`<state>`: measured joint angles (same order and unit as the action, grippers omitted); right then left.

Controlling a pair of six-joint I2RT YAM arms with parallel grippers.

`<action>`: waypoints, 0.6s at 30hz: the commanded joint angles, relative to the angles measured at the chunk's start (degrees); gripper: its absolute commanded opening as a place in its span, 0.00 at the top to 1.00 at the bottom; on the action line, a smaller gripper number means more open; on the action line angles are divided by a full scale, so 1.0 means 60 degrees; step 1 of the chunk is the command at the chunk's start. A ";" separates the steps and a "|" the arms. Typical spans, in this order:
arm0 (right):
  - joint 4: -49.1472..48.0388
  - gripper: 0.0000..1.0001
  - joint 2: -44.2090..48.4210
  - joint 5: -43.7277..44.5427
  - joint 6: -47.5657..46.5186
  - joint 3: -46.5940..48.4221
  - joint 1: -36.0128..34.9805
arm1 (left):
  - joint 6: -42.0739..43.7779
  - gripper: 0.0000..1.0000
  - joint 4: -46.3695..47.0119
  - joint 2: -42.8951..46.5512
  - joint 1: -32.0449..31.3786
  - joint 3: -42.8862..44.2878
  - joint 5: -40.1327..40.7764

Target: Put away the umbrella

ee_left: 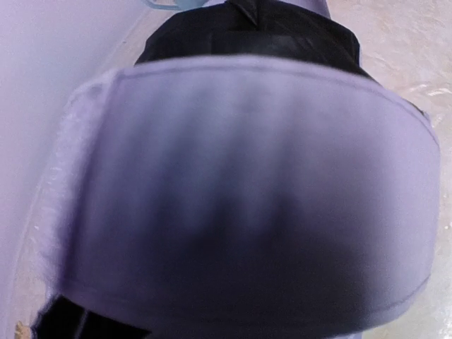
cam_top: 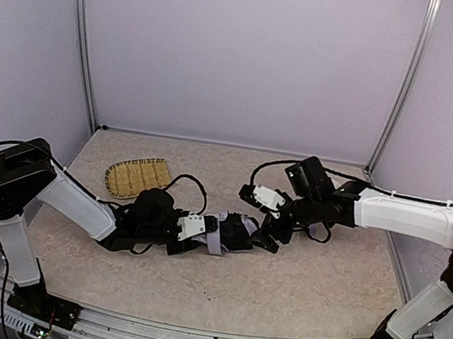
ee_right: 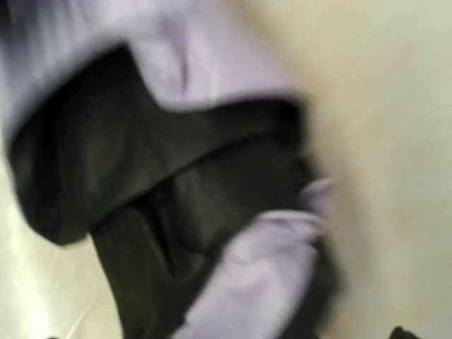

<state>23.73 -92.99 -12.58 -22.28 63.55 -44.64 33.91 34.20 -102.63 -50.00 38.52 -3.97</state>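
At the near edge of the bench [cam_top: 301, 296] the two arm bases sit far apart, and both arms reach inward toward the middle. The left arm lies low over the surface, and the left fingers [cam_top: 204, 233] meet the left end of the umbrella [cam_top: 236, 232]. The umbrella lies folded into a dark, crumpled bundle on the bench, roughly midway between the arms. Its pale lavender strap [cam_top: 214, 243] crosses the bundle just beyond the left arm's white wrist block. In the left wrist view this strap [ee_left: 247, 198] fills nearly the whole picture as a broad, blurred band. Black fabric shows above it and a strip of bench to the right. The fingers themselves are hidden there, so I cannot tell how wide they stand or whether they have hold of the strap. From the right, the other arm stretches across and dips, so that the right fingers [cam_top: 273, 230] come down at the bundle's right end, black against black. The right wrist view is blurred and shows only folds of black and lavender umbrella fabric [ee_right: 176, 183] on the pale bench, but those fingers are wide open. Farther back and to the left, well apart from the umbrella, a woven straw tray [cam_top: 136, 177] lies flat. Lavender walls close off the far side.
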 commanded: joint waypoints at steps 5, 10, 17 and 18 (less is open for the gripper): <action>-0.3129 0.00 0.2951 0.0413 0.0505 -0.1077 0.0132 | 0.1750 1.00 0.0287 0.1702 0.0113 0.0845 0.2700; -0.4959 0.02 0.3459 -0.1527 0.1464 -0.2413 0.0147 | 0.3044 1.00 0.0485 0.2265 0.0101 0.1189 0.3416; -0.7787 0.16 0.2116 -0.3098 0.3617 -0.3216 0.0146 | 0.3878 1.00 0.0278 0.2707 0.0086 0.1892 0.3706; -0.8209 0.16 0.1976 -0.3147 0.3845 -0.3272 0.0146 | 0.3909 1.00 0.0223 0.2750 0.0086 0.2020 0.3721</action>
<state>-12.34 -77.28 -25.76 -7.86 44.71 -44.07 53.76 32.47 -89.14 -49.54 46.52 16.34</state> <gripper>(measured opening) 0.846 0.486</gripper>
